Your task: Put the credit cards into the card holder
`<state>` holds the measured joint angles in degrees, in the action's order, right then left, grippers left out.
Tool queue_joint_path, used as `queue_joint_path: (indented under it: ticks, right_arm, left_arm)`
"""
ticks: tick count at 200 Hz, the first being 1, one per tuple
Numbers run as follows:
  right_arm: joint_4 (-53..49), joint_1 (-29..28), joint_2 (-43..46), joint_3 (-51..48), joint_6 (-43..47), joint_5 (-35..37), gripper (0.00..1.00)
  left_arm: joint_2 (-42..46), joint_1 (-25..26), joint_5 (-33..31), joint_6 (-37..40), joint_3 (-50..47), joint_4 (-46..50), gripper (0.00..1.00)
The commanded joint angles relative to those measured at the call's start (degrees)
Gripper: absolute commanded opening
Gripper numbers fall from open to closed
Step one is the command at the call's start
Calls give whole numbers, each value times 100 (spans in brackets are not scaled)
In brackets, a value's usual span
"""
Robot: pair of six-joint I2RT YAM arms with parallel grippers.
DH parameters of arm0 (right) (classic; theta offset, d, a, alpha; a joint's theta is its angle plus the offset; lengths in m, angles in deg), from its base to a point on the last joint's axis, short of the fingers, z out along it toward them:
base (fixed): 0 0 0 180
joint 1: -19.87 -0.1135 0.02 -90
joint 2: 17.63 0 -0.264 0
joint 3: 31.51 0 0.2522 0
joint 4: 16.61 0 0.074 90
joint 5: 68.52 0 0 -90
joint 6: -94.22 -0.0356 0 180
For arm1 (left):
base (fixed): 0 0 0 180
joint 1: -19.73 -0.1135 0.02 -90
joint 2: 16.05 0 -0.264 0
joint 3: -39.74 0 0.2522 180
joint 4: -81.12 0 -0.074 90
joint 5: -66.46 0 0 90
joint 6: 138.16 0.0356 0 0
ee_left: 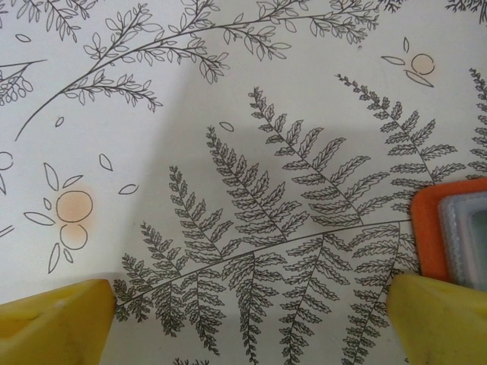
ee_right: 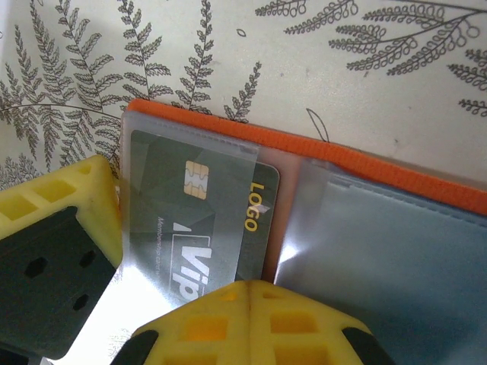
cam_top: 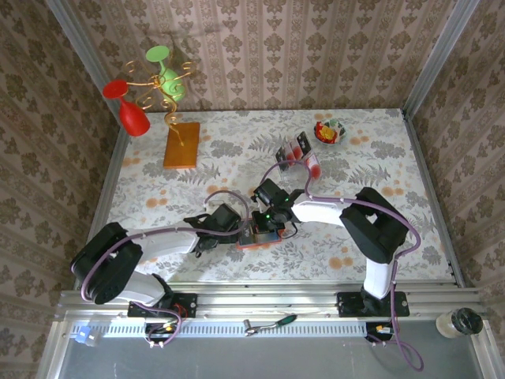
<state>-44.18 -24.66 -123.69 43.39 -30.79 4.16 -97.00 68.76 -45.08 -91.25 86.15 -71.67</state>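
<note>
Card holder [cam_top: 252, 242] is lying opened flat on the fern-printed table [cam_top: 158, 189], near the front edge and right between the two arms. Its orange cover is facing down and its clear pockets up, so a card can slide straight in.

One black card [ee_right: 198, 220], chip and gold lettering showing, is sitting under the clear film of one pocket. By my reckoning it is most of the way in, and its near edge is running beneath the right gripper [ee_right: 251, 304]. That gripper's yellow tips are nearly together with barely a gap between them, and they are bearing on the card's edge. I am reading that as a nearly closed tip nudging the card deeper rather than a pinch. Whether the edge is nipped between them, I cannot tell.

The left gripper [ee_left: 251, 325] is hanging low over the cloth, spread wide with nothing between its tips. One of its fingers [ee_right: 68, 201] is sitting right against the holder's orange corner. It seems to be acting as a stop so the wallet is not sliding away under the push.

Other credit cards [cam_top: 297, 148] are standing well back on the table, waiting their turn. What I am watching for is the soft film buckling, or the holder skating sideways if that left arm backs off too soon.
</note>
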Motion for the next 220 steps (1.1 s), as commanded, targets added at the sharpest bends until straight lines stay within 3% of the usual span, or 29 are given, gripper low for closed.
queue_joint_path:
  ticks: [1,51,105,169,220]
  right_arm:
    - [27,-50,-185,124,-114,-104,0]
    - [96,-73,-232,118,-190,-182,0]
    - [51,-44,30,174,-299,-272,0]
    - [-311,255,689,156,-70,-187,15]
    - [-838,589,692,176,568,251,17]
  left_arm:
    - [-228,-51,14,-11,-41,140,93]
    - [-102,-35,-3,-6,-40,169,94]
    - [323,-68,-311,-120,117,630,100]
    - [735,-58,-318,-125,291,853,100]
    - [712,188,-289,-140,611,772,100]
